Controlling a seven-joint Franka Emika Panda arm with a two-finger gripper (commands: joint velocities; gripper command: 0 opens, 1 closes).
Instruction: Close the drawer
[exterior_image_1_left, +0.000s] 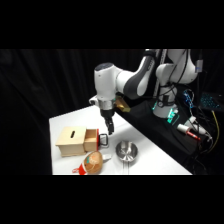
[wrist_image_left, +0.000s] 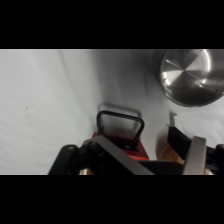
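You are lined up for the push: the drawer (exterior_image_1_left: 91, 140) stands pulled out of the pale wooden box (exterior_image_1_left: 71, 141), its black loop handle (wrist_image_left: 119, 125) just ahead of your gripper (exterior_image_1_left: 108, 131), whose fingers look spread apart, so next press it inward squarely.

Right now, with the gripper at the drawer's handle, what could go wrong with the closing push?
1. The gripper sits by the black loop handle; a finger could catch in the loop instead of pressing the drawer front.
2. The pale wooden box looks unsecured on the table, so a push may slide the box rather than shut the drawer.
3. The steel bowl stands close by; a sideways swing might knock it.
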